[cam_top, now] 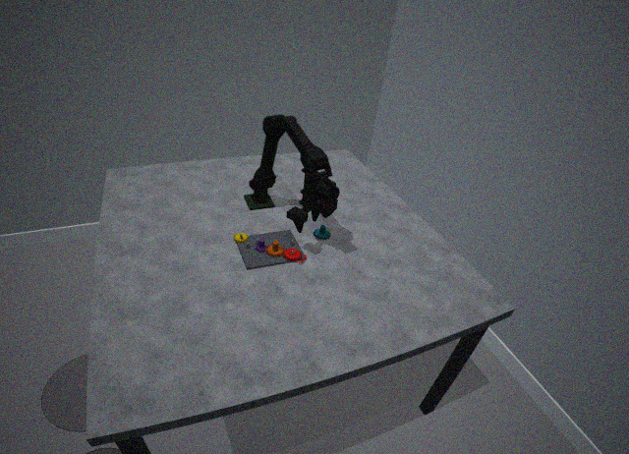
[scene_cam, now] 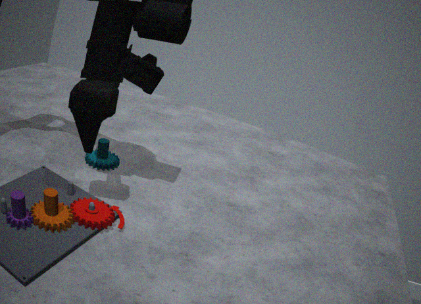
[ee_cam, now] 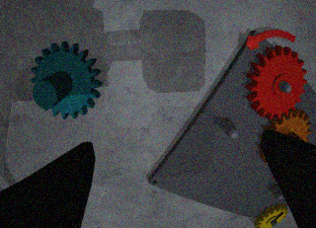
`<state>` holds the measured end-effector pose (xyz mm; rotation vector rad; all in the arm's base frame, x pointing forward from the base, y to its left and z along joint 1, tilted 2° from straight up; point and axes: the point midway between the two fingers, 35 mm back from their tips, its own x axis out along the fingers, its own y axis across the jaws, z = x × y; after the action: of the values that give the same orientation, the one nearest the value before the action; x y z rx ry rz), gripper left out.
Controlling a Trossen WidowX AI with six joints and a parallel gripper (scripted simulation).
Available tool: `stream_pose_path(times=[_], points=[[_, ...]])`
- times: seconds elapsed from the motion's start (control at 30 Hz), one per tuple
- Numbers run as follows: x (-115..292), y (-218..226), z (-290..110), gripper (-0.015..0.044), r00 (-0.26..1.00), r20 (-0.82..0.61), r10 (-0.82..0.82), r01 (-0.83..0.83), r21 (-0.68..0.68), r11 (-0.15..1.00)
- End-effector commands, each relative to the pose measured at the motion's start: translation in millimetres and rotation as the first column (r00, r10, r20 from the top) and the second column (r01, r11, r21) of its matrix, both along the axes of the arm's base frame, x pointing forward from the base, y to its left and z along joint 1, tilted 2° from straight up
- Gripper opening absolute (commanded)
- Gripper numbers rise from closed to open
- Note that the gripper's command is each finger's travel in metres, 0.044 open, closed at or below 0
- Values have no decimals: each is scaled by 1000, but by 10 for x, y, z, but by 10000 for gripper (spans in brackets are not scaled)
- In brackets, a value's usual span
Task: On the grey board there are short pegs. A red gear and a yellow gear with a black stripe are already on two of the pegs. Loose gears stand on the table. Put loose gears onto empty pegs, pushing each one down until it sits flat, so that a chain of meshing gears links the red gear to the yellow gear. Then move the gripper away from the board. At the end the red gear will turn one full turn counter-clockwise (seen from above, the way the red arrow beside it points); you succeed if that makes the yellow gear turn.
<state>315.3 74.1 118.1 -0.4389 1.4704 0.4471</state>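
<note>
My gripper point(cam_top: 307, 224) point(ee_cam: 182, 145) is open and empty, above the table between the board and the teal gear. The teal gear point(cam_top: 321, 233) point(scene_cam: 102, 162) point(ee_cam: 64, 70) stands on the table, handle up. On the grey board point(cam_top: 263, 261) point(scene_cam: 33, 253) point(ee_cam: 197, 174), the orange gear point(cam_top: 275, 251) point(scene_cam: 61, 222) touches the red gear point(cam_top: 292, 255) point(scene_cam: 79, 212) point(ee_cam: 267, 85). The purple gear point(cam_top: 260, 246) point(scene_cam: 19, 219) adjoins the orange one; a finger hides it in the wrist view. The yellow gear point(cam_top: 241, 237) point(ee_cam: 269, 217) sits at a corner, apart from the purple gear.
A bare peg point(scene_cam: 71, 188) point(ee_cam: 229, 126) stands on the board near the red gear. Another bare peg point(cam_top: 248, 246) point(scene_cam: 4, 205) stands between purple and yellow. The red arrow point(scene_cam: 120, 219) point(ee_cam: 272, 35) lies beside the red gear. The upright handles of the orange and purple gears rise above the board.
</note>
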Motion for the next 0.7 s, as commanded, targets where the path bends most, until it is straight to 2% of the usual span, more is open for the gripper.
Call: stream_pose_path(times=[0.0,0.1,0.37,0.67], points=[[-243,655,11,440,981,2,-196,196,9,981],[-338,846,12,440,967,-1,-254,254,14,967],[-323,841,13,440,967,-1,-254,254,14,967],[-310,845,-217,440,967,-1,-254,254,14,967]])
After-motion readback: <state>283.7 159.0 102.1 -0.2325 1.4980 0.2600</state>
